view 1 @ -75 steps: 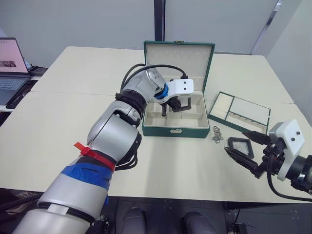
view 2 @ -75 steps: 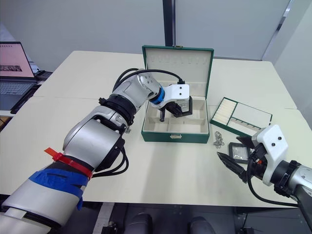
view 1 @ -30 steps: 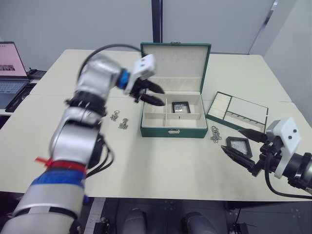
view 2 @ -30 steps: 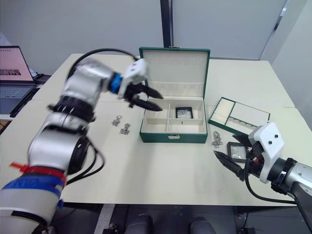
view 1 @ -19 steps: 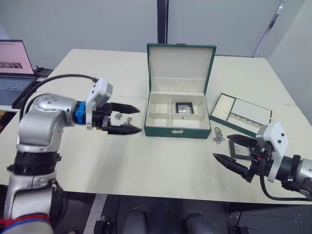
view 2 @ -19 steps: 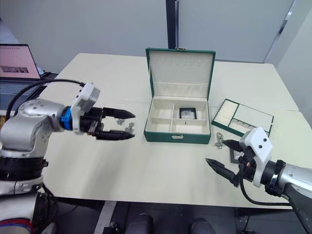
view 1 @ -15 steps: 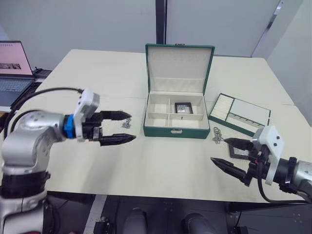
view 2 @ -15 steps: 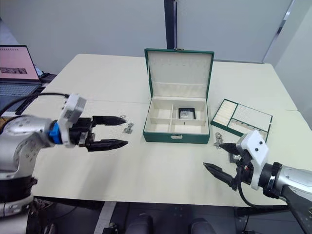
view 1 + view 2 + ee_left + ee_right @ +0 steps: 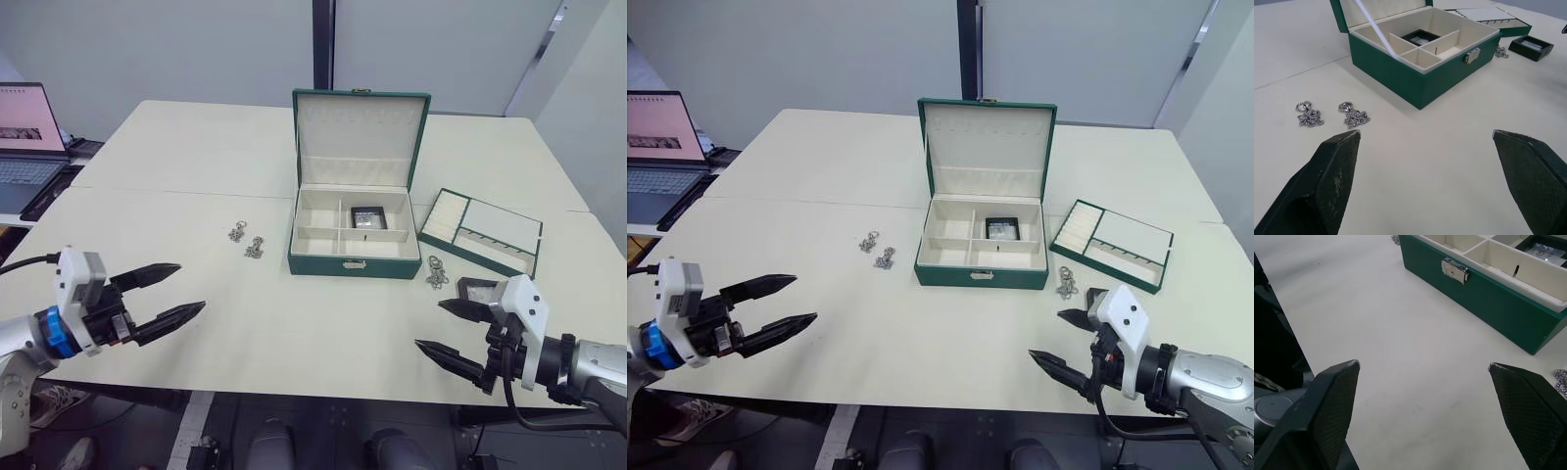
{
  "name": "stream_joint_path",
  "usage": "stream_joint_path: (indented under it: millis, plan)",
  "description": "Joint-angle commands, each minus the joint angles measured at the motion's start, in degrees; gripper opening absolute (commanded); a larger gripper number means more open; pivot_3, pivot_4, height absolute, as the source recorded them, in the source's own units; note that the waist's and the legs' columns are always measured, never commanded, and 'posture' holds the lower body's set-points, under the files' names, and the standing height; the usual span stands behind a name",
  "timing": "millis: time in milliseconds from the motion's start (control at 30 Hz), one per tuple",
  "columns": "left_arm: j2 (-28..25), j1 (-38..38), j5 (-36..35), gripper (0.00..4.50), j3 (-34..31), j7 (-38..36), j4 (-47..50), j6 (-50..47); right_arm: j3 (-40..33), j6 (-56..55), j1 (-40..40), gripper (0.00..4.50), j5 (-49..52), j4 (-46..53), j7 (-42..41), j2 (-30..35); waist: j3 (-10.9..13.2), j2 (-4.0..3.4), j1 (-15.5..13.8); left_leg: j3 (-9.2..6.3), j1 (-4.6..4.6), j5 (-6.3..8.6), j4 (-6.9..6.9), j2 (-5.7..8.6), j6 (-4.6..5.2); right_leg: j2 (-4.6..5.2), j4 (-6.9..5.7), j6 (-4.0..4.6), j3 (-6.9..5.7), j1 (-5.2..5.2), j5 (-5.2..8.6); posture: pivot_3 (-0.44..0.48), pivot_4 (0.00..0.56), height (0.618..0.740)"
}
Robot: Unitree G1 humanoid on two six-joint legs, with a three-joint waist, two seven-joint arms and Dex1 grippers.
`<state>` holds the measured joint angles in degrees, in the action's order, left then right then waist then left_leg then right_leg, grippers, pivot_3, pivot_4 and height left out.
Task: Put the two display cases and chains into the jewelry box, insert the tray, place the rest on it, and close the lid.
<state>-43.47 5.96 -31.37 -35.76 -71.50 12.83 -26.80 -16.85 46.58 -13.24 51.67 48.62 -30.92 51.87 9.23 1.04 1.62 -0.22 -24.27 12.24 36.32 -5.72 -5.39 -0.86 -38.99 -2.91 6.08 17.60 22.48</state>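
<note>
The dark green jewelry box (image 9: 353, 262) stands mid-table with its lid (image 9: 361, 122) upright. One display case (image 9: 368, 216) lies in its back right compartment. The other display case (image 9: 479, 290) rests on the table, partly behind my right gripper (image 9: 429, 324), which hangs open and empty near the front edge. Two chains (image 9: 237, 232) (image 9: 255, 248) lie left of the box, and another chain (image 9: 437, 271) lies at its front right corner. The tray (image 9: 482, 230) sits right of the box. My left gripper (image 9: 192, 286) is open and empty at the near left, well short of the chains (image 9: 1355, 116).
A laptop (image 9: 24, 127) sits on a side surface at the far left. A seam runs across the table (image 9: 196, 147) behind the left chains. Bare tabletop lies between both grippers and the box front with its clasp (image 9: 1455, 269).
My left gripper left the display case in the box, drew back from it to the near left edge and opened wide. The right gripper slid slightly nearer the front edge.
</note>
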Motion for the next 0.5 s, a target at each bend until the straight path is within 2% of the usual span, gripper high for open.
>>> stream_joint_path:
  millis: [33, 200, 400, 500]
  plan:
    - [-1.42, -0.31, -1.98, 4.49, -1.59, 0.63, -0.08, 1.98, -1.04, -1.37, 0.11, 4.50, -0.25, 0.99, -0.97, -0.36, -0.01, 0.03, 0.00, 0.00, 0.00, 0.00, -0.01, 0.00, 0.00, 0.00, 0.00, 0.00, 0.00, 0.00, 0.00, 0.000, 0.150, 0.740]
    - [-1.62, -1.38, -2.76, 4.49, -1.19, 3.35, -0.29, 2.05, -0.62, -1.47, 1.74, 4.50, -0.58, 2.03, -1.08, -0.49, -0.03, 0.06, 0.00, 0.01, 0.00, 0.00, -0.03, 0.00, 0.00, 0.00, 0.01, 0.00, 0.00, 0.01, 0.00, 0.000, 0.150, 0.740]
    - [-2.30, -1.18, -2.12, 4.49, -1.05, 10.17, 0.39, -1.33, 3.20, 1.87, 17.14, 4.50, 7.48, 4.49, 5.96, -0.90, -0.04, 0.07, 0.45, 0.06, 0.20, 0.00, -0.23, -0.01, 0.00, -0.04, -0.02, 0.00, 0.15, 0.02, 0.00, 0.000, 0.150, 0.740]
    - [-2.25, -0.92, -3.07, 4.49, -1.30, 11.71, 1.44, -2.02, 4.83, 2.87, 20.32, 4.50, 9.22, 4.36, 7.74, -0.72, -0.04, 0.11, 0.21, 0.14, 0.23, 0.01, -0.27, -0.01, 0.00, -0.02, 0.02, 0.00, 0.20, 0.04, 0.00, 0.000, 0.150, 0.740]
